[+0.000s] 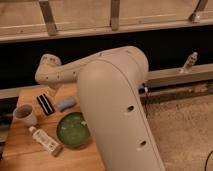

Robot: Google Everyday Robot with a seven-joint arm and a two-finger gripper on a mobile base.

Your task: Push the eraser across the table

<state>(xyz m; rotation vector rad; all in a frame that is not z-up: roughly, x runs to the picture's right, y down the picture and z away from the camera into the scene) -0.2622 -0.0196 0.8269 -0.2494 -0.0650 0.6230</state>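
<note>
The eraser (pixel 45 104), a small flat black block with pale stripes, lies on the far part of the orange-tan wooden table (pixel 20 150), between a white cup and a bluish-grey lump. My arm reaches over the table from the right. Its wrist end hangs over the table's far edge. The gripper (pixel 51 89) points down just behind the eraser, mostly hidden by the wrist.
A white cup (pixel 25 115) stands left of the eraser. A rounded bluish-grey lump (pixel 65 104) lies to its right. A green plate (pixel 73 130) and a lying white bottle (pixel 45 141) are nearer. My arm's big link (pixel 117 115) covers the table's right side.
</note>
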